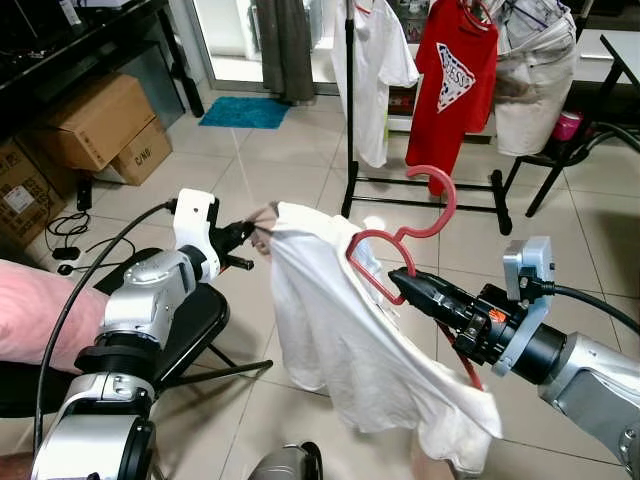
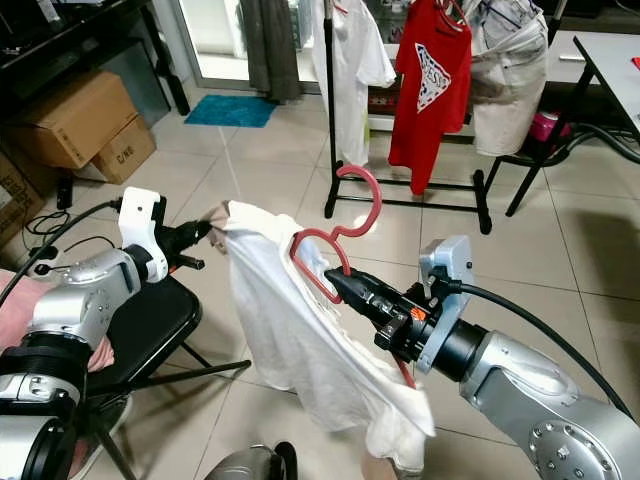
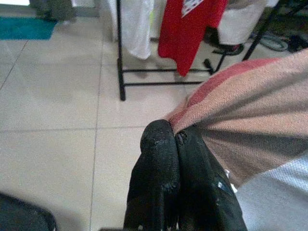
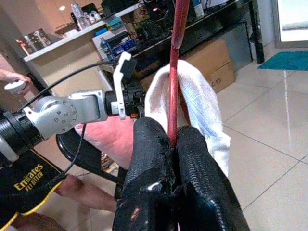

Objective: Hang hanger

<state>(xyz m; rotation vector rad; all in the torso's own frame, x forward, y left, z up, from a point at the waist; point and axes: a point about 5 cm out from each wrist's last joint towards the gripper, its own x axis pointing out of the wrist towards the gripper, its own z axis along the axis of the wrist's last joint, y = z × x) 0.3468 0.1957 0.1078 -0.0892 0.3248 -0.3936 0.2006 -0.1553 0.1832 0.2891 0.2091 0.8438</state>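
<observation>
A red plastic hanger [image 1: 410, 232] carries a white T-shirt [image 1: 350, 340] that drapes down in the air between my arms. My right gripper [image 1: 398, 275] is shut on the hanger's lower bar, with the hook curling up above it. My left gripper [image 1: 255, 238] is shut on the shirt's sleeve end, holding it out to the left; the pinched fabric [image 3: 226, 120] runs out from between its fingers [image 3: 159, 163]. In the right wrist view the hanger bar [image 4: 177, 67] rises from the closed fingers [image 4: 192, 173]. A black clothes rack [image 1: 350, 110] stands behind, about a metre off.
On the rack hang a white shirt [image 1: 375, 70], a red T-shirt [image 1: 455, 85] and a beige garment [image 1: 535, 85]. Cardboard boxes [image 1: 100, 125] sit at left, a black folding chair [image 1: 190, 320] under my left arm, a teal mat [image 1: 243, 112] far back. A person's legs [image 4: 101, 139] are near the chair.
</observation>
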